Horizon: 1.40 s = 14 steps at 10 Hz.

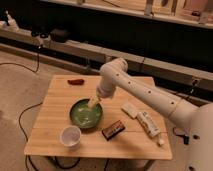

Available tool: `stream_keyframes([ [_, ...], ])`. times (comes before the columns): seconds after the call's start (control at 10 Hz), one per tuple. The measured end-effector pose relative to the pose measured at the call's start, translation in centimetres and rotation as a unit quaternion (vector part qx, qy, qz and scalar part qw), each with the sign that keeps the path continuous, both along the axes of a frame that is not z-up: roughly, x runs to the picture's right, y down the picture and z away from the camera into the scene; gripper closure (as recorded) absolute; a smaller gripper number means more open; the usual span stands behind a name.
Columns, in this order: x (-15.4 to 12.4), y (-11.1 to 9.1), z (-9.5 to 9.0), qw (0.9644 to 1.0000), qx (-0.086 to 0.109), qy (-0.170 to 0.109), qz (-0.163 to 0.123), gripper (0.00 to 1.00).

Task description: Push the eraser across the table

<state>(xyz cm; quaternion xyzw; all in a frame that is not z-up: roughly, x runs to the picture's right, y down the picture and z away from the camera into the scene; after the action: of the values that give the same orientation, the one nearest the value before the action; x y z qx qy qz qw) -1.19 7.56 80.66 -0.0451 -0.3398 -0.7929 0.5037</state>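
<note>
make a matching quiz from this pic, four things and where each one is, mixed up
Things:
1. eraser
2. white cup
3. gripper
4. small red object

Places:
a. over the green bowl
b. at the far edge of the table
c. in front of the bowl, toward the picture's left
d. just right of the bowl's near side

Pairs: 1-d, 2-c, 3-a, 4-b
</note>
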Motion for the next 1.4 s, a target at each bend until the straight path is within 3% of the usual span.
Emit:
stream_keyframes([
  [1.4,0.21,-0.01,-0.1,1.0,0.001,0.001,-0.001,0.22],
])
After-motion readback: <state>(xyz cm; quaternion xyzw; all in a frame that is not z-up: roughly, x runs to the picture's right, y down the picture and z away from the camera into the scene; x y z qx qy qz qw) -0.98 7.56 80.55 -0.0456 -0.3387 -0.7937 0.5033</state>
